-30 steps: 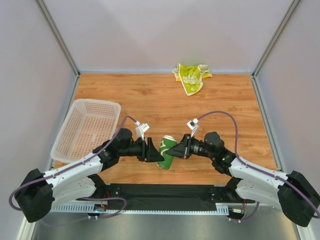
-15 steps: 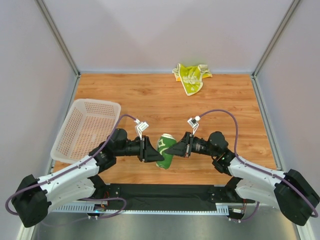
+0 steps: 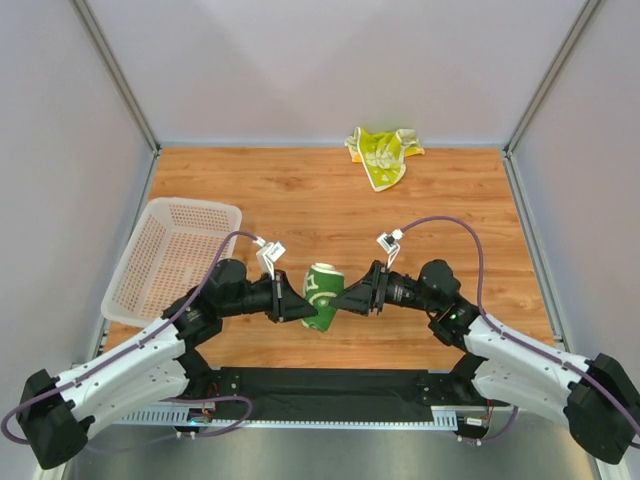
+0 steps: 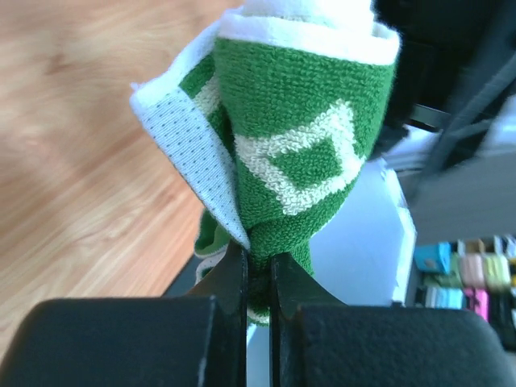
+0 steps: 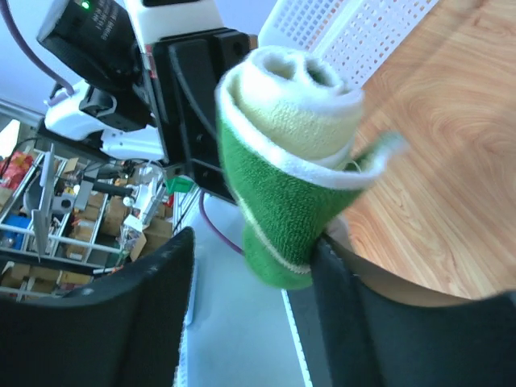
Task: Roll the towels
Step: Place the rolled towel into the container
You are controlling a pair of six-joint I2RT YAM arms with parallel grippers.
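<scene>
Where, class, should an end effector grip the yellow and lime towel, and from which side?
Probably the pointed near corner of the yellow and lime towel, coming from above on the near side: that corner juts out thin, while the rest is bunched.

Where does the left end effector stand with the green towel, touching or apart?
Touching. Left wrist view: the left end effector has its jaws pinched shut on a fold of the green towel.

The wood-grain table (image 3: 300,200) is boxed in by plain pale walls (image 3: 330,70) at its far, left and right edges, with aluminium posts (image 3: 118,75) rising from the far corners. The light is soft and even. Beyond the near edge stand cluttered metal shelves (image 5: 44,230).
</scene>
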